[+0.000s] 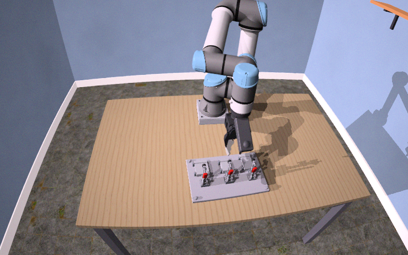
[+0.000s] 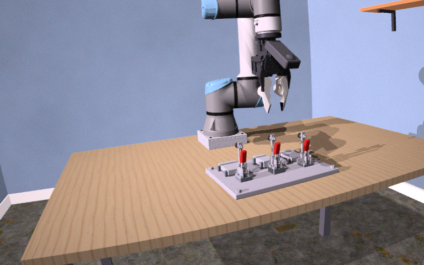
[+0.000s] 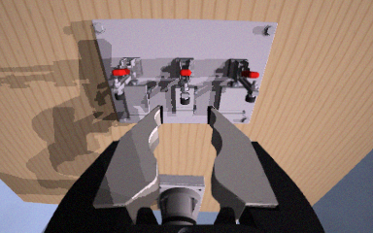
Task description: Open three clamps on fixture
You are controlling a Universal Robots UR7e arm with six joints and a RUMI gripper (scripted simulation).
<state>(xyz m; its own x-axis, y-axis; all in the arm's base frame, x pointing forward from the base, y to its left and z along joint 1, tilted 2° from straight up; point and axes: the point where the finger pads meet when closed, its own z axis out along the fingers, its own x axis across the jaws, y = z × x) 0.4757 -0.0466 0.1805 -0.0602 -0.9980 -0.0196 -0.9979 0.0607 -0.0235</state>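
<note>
The grey fixture plate (image 1: 228, 192) (image 2: 281, 184) (image 3: 194, 39) lies on the wooden table in front of the arm. Three toggle clamps with red handles stand on it in a row: left (image 1: 204, 175) (image 2: 243, 156), middle (image 1: 230, 171) (image 2: 276, 148) (image 3: 186, 73) and right (image 1: 254, 169) (image 2: 306, 144). All three handles stand upright with their arms raised. Grey block parts (image 2: 228, 167) (image 2: 261, 159) sit behind the clamps. My gripper (image 1: 228, 151) (image 2: 275, 107) (image 3: 185, 107) hangs well above the back edge of the plate, near the middle clamp. Its fingers are apart with nothing between them.
The arm's base (image 1: 210, 117) (image 2: 222, 138) is bolted to the table behind the fixture. The table's front edge (image 1: 210, 223) lies a short way beyond the plate. An orange wall shelf (image 2: 390, 6) hangs at the upper right.
</note>
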